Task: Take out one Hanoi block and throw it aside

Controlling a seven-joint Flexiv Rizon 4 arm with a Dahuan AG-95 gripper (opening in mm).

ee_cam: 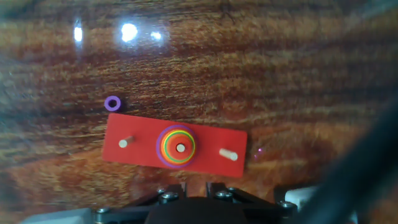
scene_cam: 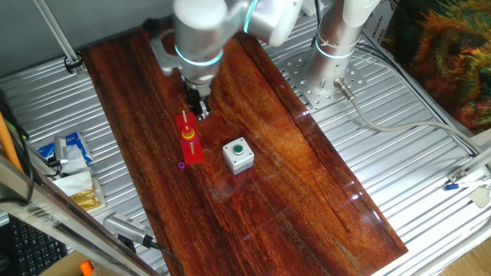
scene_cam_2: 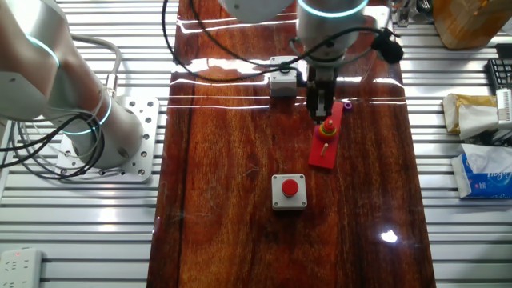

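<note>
A red base (ee_cam: 208,148) with three pegs lies on the wooden table. Its middle peg holds a stack of coloured rings (ee_cam: 177,147). The tiny red Hanoi block (ee_cam: 173,148) is the top ring, with orange, yellow, green and purple rings below it. My gripper (ee_cam: 196,185) hangs just above the base, beside the stack, with its fingers a narrow gap apart and nothing between them. It also shows in one fixed view (scene_cam: 201,113) and in the other fixed view (scene_cam_2: 320,112), above the stack (scene_cam: 188,135) (scene_cam_2: 327,126).
A tiny purple ring (ee_cam: 112,103) (scene_cam: 182,164) lies loose on the table beside the base. A grey box with a green button (scene_cam: 238,154) stands right of the base. A second box with a red button (scene_cam_2: 289,192) sits nearer the middle. Clutter lies on the metal racks at the sides.
</note>
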